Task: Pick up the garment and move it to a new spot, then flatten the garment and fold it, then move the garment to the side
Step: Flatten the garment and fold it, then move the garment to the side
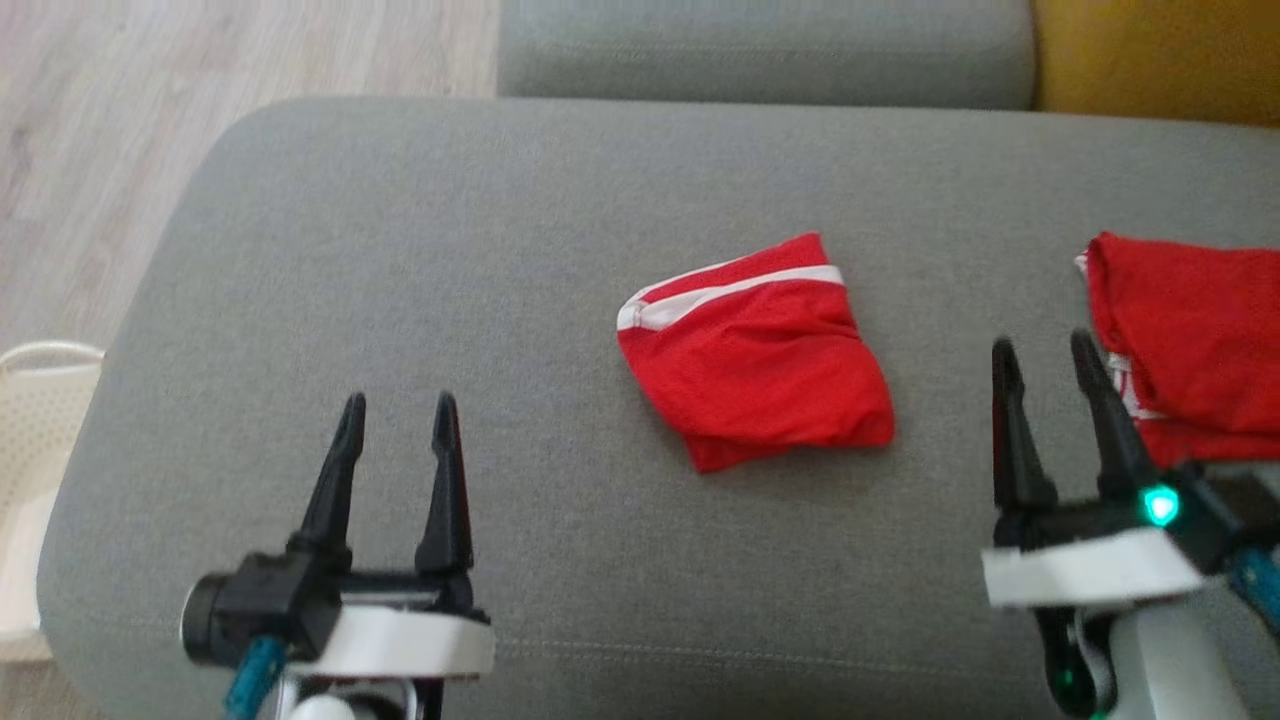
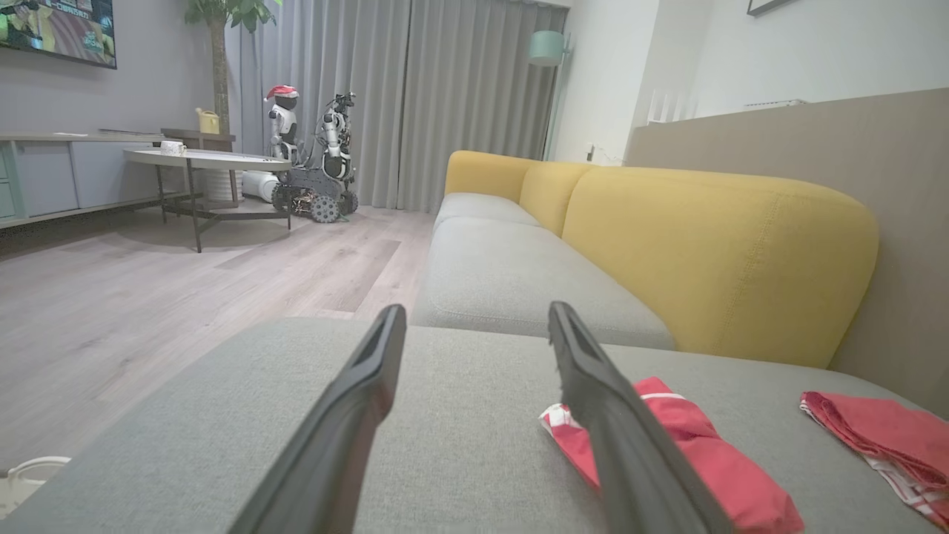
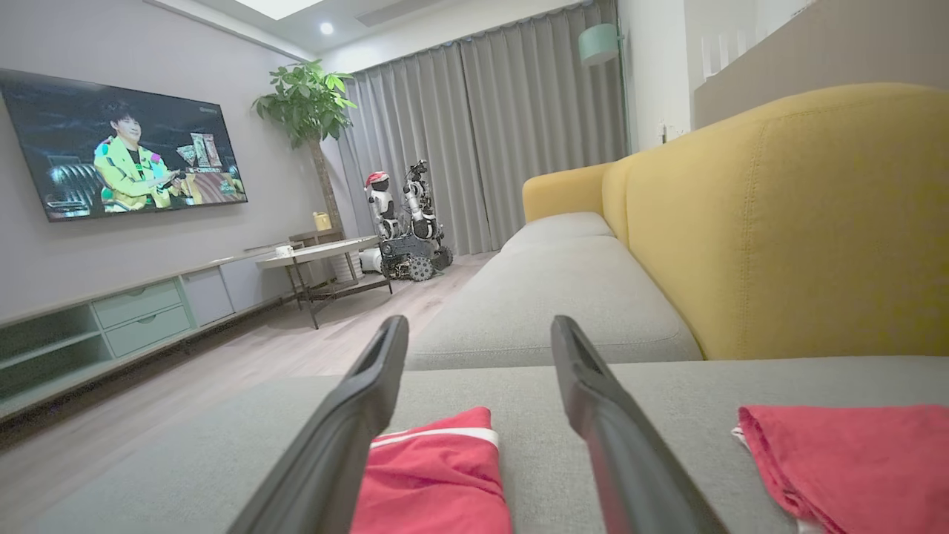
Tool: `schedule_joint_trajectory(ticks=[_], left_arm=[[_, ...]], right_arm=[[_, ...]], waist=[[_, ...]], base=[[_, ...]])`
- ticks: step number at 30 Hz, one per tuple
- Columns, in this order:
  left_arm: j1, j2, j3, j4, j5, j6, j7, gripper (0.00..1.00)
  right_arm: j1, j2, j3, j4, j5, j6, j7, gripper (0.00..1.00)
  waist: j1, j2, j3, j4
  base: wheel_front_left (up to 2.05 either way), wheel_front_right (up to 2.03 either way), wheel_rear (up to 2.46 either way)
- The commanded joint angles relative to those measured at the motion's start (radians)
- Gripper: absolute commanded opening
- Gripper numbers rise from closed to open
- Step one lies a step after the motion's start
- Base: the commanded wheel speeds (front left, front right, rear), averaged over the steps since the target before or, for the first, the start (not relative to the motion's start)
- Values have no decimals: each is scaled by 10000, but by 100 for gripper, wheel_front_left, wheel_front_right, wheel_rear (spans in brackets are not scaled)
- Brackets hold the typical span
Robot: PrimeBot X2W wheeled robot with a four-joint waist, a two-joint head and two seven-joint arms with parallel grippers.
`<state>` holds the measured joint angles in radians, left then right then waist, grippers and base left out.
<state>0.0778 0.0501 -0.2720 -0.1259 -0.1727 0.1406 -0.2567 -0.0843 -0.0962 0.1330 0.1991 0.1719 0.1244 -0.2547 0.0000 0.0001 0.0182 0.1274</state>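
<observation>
A red garment point(image 1: 760, 360) with a white stripe lies folded in a compact bundle at the middle of the grey sofa cushion point(image 1: 400, 250). My left gripper point(image 1: 398, 400) hovers open over the cushion, well to the garment's left and nearer me, with nothing between its fingers. My right gripper point(image 1: 1043, 342) stands open and empty just right of the garment. In the left wrist view my left gripper point(image 2: 476, 310) is open, and the garment point(image 2: 689, 445) lies behind its right finger. The right wrist view has my right gripper point(image 3: 480, 322) open with the garment point(image 3: 437, 475) low between its fingers.
A second red cloth point(image 1: 1190, 340) lies at the cushion's right edge, close beside my right gripper. A pale basket point(image 1: 35, 420) stands on the floor to the left. Another grey cushion point(image 1: 760, 45) and a yellow backrest point(image 2: 712, 252) lie beyond.
</observation>
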Motion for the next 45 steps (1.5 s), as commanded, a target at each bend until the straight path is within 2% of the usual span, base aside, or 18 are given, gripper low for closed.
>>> schedule_joint_trajectory(ticks=[1, 5, 10, 37, 45], left_arm=[[-63, 1, 404, -383, 232, -16, -51, 100], [458, 1, 561, -320, 486, -14, -51, 100], [879, 1, 543, -126, 928, -109, -51, 100], [1055, 1, 364, 143, 1327, -120, -51, 100], [952, 1, 195, 244, 1477, -203, -51, 100]], right_arm=[[192, 56, 191, -482, -166, 63, -69, 100], [1067, 215, 107, -714, -182, 63, -69, 100], [1450, 314, 310, -743, -339, 63, -70, 100], [1653, 427, 401, -877, -612, 63, -70, 100], [1359, 433, 493, -394, -543, 63, -70, 100]], waist=[[0, -1, -173, -140], [0, -1, -349, -306], [0, -1, -484, -473], [0, -1, -596, -293], [0, -1, -372, -45]], base=[[0, 0, 0], [0, 0, 0], [0, 0, 0], [0, 0, 0], [0, 0, 0]])
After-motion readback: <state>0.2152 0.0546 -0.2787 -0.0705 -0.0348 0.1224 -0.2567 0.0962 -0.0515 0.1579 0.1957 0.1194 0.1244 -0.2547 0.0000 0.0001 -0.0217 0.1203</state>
